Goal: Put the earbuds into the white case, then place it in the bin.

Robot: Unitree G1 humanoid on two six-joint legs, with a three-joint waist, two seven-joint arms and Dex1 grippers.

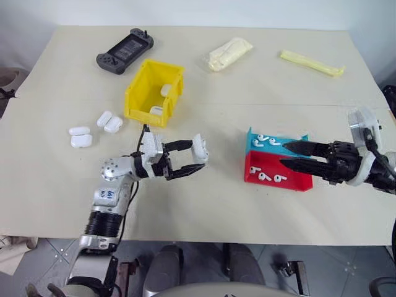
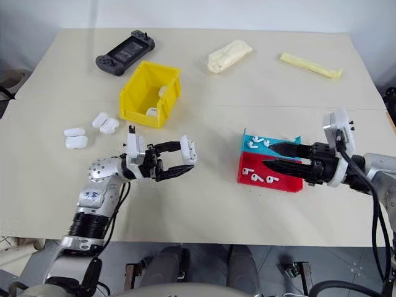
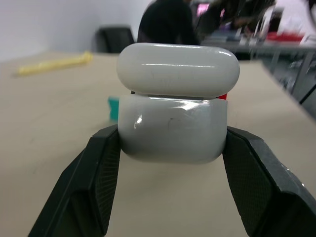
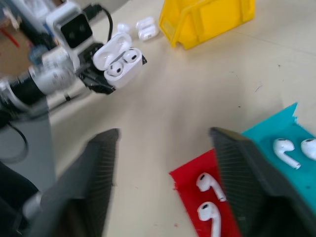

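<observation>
Spare cases: two open white cases [image 1: 80, 140] are seen lying on the table [image 1: 204, 204] at the far left, one of them close to the bin.
Game console: a black handheld [image 1: 124, 51] is seen at the far edge, beyond the bin.
Bin: the bin [image 1: 154, 91] is found left of centre, with two small white items, probably cases, already lying inside.
Left gripper: the left gripper [image 1: 193, 159] is held above the table in front of the bin, its jaws clamped on the lower body of the white case [image 1: 200, 150].
White case: the lid is seen flipped up; in the right wrist view both earbuds [image 4: 122, 63] appear seated in their wells.
Trays: a blue tray [image 1: 273, 143] and a red tray [image 1: 272, 172] are set side by side right of centre, touching, each with loose buds [image 1: 267, 177] lying in it.
Right gripper: the right gripper [image 1: 289, 155] is held just over the right ends of the trays, jaws parted and holding nothing.
Far items: a pale wrapped bundle [image 1: 229, 53] and a yellow strip [image 1: 311, 62] are left at the back.
Progress: the earbud step is judged finished for this case; the lid is yet to be shut and the case is yet to be carried to the bin.
Writing: a handwritten mark is seen on the left forearm but cannot be read; no brand is made out anywhere.
</observation>
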